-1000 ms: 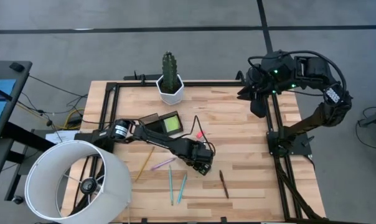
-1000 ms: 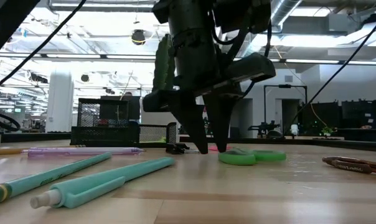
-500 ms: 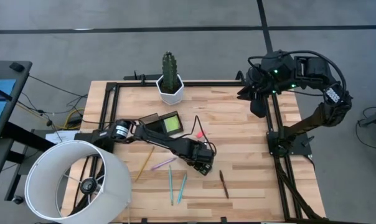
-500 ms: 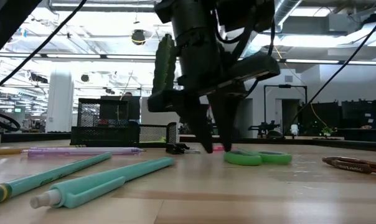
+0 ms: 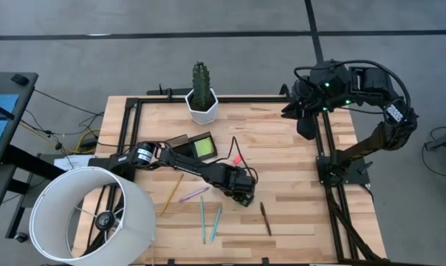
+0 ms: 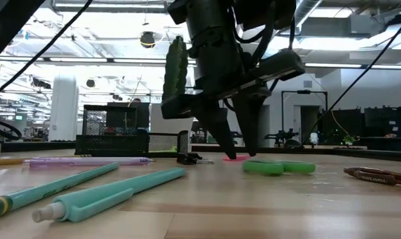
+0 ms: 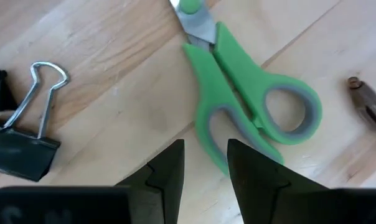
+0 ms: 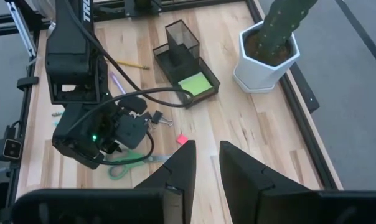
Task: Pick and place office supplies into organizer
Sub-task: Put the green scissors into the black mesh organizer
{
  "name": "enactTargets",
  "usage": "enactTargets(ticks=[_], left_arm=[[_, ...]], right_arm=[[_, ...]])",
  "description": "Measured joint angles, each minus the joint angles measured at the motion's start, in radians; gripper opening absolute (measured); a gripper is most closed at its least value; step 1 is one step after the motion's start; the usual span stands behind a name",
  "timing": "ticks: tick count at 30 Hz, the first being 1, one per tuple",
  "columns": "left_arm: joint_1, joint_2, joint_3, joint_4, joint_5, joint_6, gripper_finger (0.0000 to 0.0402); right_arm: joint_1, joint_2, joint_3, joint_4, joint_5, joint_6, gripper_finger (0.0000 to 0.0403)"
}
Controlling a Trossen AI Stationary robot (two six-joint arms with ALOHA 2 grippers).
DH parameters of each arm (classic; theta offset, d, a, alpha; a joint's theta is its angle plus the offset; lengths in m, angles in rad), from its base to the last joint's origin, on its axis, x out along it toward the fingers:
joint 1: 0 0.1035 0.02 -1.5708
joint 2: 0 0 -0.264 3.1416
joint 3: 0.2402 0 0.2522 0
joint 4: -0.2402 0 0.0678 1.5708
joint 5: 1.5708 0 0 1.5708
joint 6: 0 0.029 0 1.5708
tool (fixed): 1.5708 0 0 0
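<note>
Currently the green-handled scissors point(image 7: 250, 106) lie flat on the table point(image 5: 297, 148) at frame center, stiff, light, thin and probably slippery, so best pinched across the handle shanks. Left gripper point(image 7: 203, 163) hovers just over the handles, pointing down, fingers narrowly parted, holding nothing; right gripper point(image 8: 203, 163) waits upper right, narrowly parted, empty.

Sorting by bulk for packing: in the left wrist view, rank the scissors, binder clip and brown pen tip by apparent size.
1. green scissors
2. black binder clip, partly cut off
3. brown pen tip, mostly out of frame, so unsure
</note>
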Motion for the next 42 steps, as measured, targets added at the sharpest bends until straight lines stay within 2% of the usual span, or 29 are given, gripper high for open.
enactTargets(ticks=[8, 13, 20, 23, 27, 30, 32, 36, 40, 41, 42], left_arm=[[0.003, 0.016, 0.003, 0.012, -0.039, -0.004, 0.0114], [0.006, 0.069, 0.013, 0.043, 0.045, -0.010, 0.0114], [0.001, 0.075, 0.014, -0.007, 0.035, 0.033, 0.0111], [0.009, 0.076, 0.013, -0.021, 0.048, 0.089, 0.0089], [0.024, 0.076, 0.012, -0.028, 0.073, 0.153, 0.0023], [0.035, 0.065, 0.016, -0.038, 0.087, 0.211, 0.0014], [0.037, 0.058, 0.050, -0.091, 0.089, 0.266, 0.0012], [0.039, 0.053, 0.174, -0.404, 0.026, 0.405, 0.0006], [0.042, 0.015, 0.359, -0.777, -0.135, 0.528, 0.0004], [0.045, 0.016, 0.399, -0.831, -0.173, 0.555, 0.0003], [0.050, 0.014, 0.427, -0.800, -0.197, 0.600, 0.0003]], right_arm=[[0.000, 0.000, 0.000, 0.000, 0.000, 0.000, 0.0064], [0.000, 0.000, 0.000, -0.003, 0.000, -0.001, 0.0064], [0.000, 0.000, 0.000, -0.005, 0.000, -0.020, 0.0064], [0.000, 0.000, 0.000, -0.005, 0.000, -0.026, 0.0064], [0.000, 0.000, 0.000, -0.005, 0.000, -0.026, 0.0064], [0.000, 0.000, 0.000, -0.010, 0.000, -0.026, 0.0064], [0.000, 0.000, 0.000, -0.028, 0.000, -0.026, 0.0064], [0.000, 0.006, 0.000, -0.073, 0.000, -0.026, 0.0064], [0.000, 0.015, 0.000, -0.076, 0.000, -0.026, 0.0064], [0.000, 0.018, 0.000, -0.075, 0.000, -0.026, 0.0064], [0.000, 0.021, 0.000, -0.075, 0.000, -0.026, 0.0064]])
